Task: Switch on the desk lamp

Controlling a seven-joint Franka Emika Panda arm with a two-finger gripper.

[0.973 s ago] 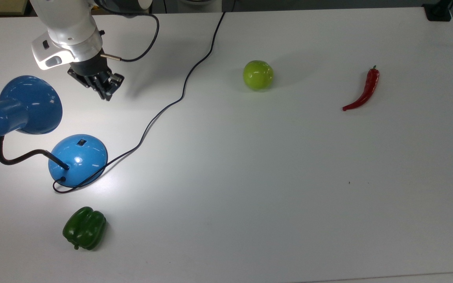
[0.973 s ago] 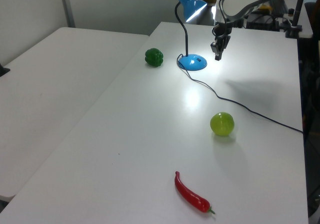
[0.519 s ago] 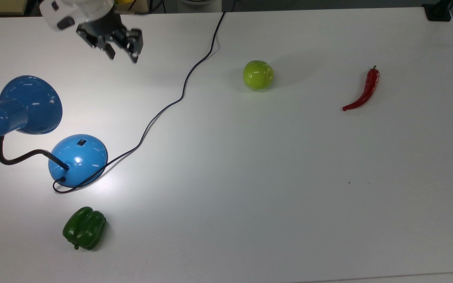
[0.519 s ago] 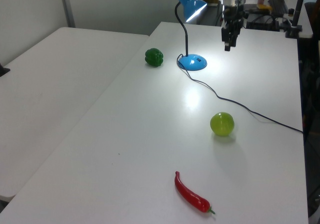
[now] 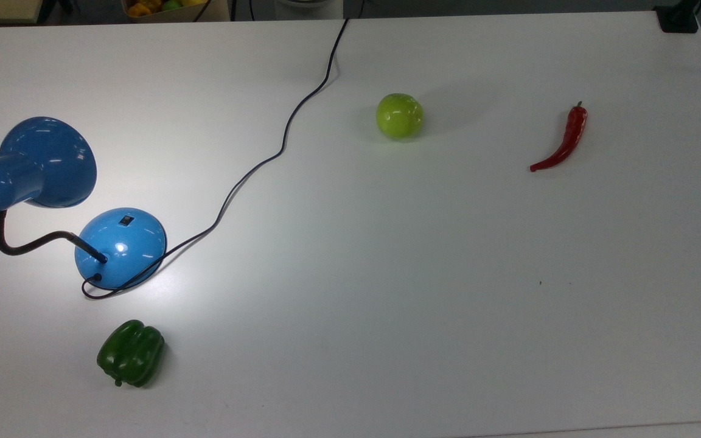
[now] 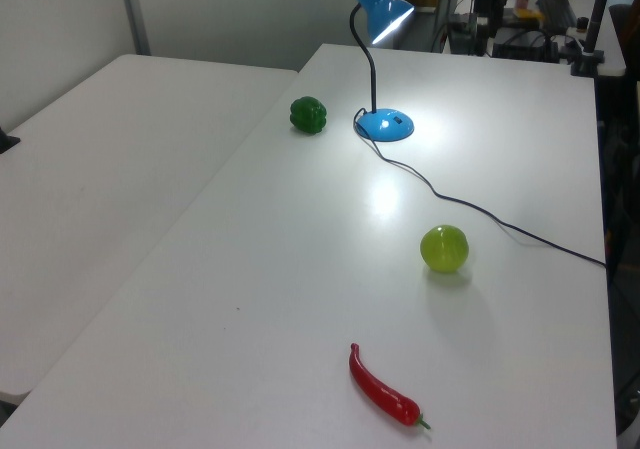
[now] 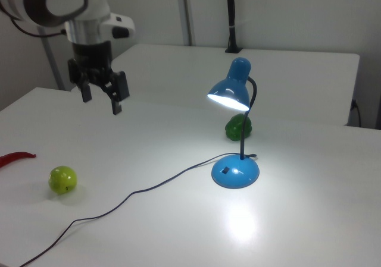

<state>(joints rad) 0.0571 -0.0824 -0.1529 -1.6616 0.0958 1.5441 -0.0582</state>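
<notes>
On the white table (image 7: 309, 219), the glossy blue gooseneck desk lamp (image 7: 236, 173) glows; its stiff rocker switch (image 7: 225, 171) wants only a press, while the black two-finger claw (image 7: 101, 94) hangs spread, well apart.

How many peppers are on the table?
2. The green bell pepper sits by the desk lamp base, at the top view's lower left. The red chili pepper lies far off, at the top view's upper right.

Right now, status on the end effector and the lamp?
End effector open, raised off the table, holding nothing. Desk lamp lit, bright pool on the table beside its base. Nothing between them; green apple off to the side.
</notes>
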